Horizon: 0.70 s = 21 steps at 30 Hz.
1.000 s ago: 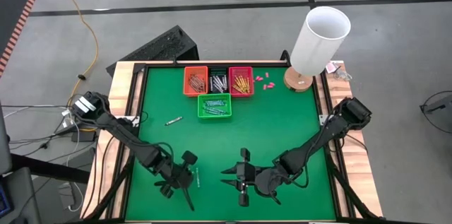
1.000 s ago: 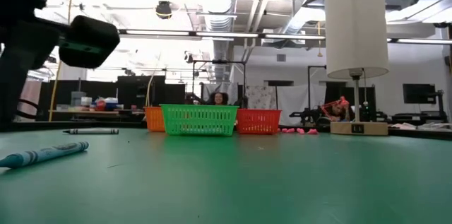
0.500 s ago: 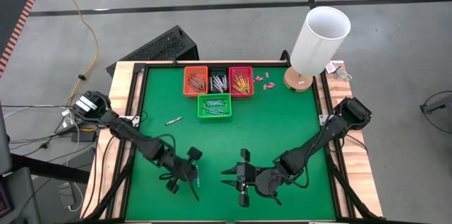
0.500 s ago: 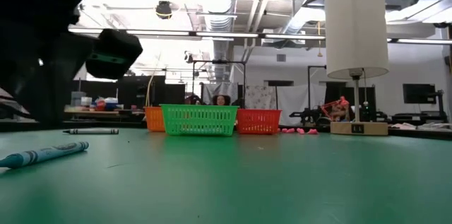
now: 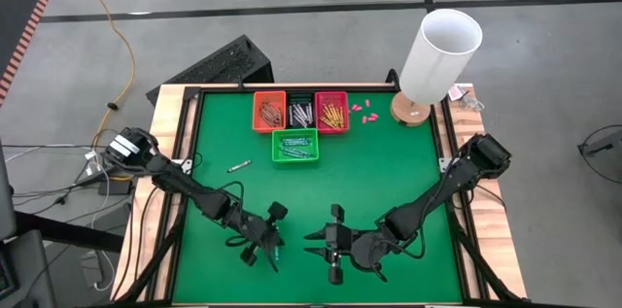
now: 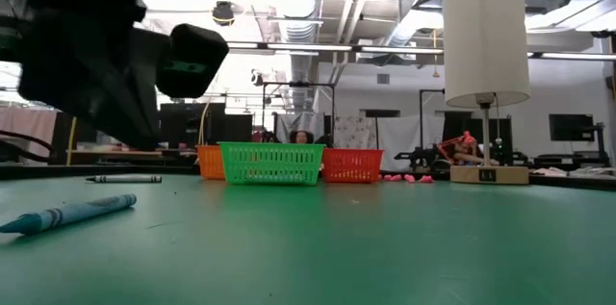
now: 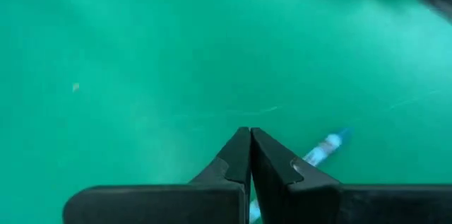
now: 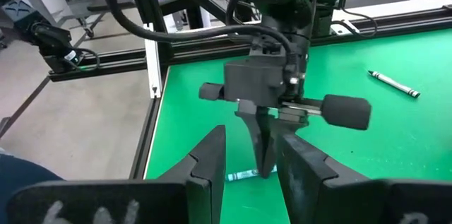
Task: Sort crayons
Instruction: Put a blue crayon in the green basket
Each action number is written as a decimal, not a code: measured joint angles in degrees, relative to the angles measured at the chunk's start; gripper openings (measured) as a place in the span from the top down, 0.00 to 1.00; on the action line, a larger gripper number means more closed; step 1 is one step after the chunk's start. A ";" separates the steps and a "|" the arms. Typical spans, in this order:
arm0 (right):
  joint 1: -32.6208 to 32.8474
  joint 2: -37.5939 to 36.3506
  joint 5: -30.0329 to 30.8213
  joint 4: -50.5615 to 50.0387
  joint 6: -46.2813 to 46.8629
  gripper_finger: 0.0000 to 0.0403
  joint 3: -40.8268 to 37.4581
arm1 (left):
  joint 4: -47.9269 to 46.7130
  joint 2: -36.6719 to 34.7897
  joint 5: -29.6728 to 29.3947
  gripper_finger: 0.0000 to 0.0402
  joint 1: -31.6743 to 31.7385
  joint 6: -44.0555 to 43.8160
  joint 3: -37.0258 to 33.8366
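- Left pincer [image 5: 271,255]: low over the near part of the green tabletop [image 5: 389,172], fingers pressed together with nothing between them; in the left wrist view the closed tips [image 7: 249,155] sit just above the felt.
- Blue-teal crayon [image 6: 69,215]: lies flat on the tabletop just beside the left pincer's tips, not held; its end shows beside the fingers in the left wrist view [image 7: 326,145].
- Grey crayon [image 5: 239,165]: lies alone on the tabletop, well apart from both pincers, left of the green basket [image 5: 294,146].
- Sorted crayons: fill the orange basket [image 5: 269,110], the red basket [image 5: 331,111], a pile between them [image 5: 300,112], and the green basket in front.
- Right pincer [image 5: 328,244]: near the tabletop's front edge, just right of the left pincer, fingers parted and holding nothing.
- Lamp [image 5: 434,60]: stands at the far right corner, with small pink bits [image 5: 362,111] beside the red basket.
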 joint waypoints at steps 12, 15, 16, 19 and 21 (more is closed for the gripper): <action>0.80 0.00 5.07 -5.54 6.79 0.70 0.02 | -8.89 -6.47 -7.66 1.00 0.93 -3.43 0.59; 0.88 0.00 5.25 -7.49 8.86 0.70 0.04 | -11.55 -10.34 -3.76 1.00 -0.75 -5.81 0.66; 0.88 0.00 5.44 -7.68 9.34 0.70 0.04 | -12.41 -10.88 -1.89 1.00 -1.39 -6.86 0.66; 0.88 0.00 5.77 -7.76 9.44 0.70 0.04 | -16.76 -10.64 2.58 1.00 -3.05 -10.01 0.66; 0.88 0.00 5.79 -7.76 9.44 0.70 0.04 | -18.59 -9.16 5.88 1.00 -3.79 -10.46 0.59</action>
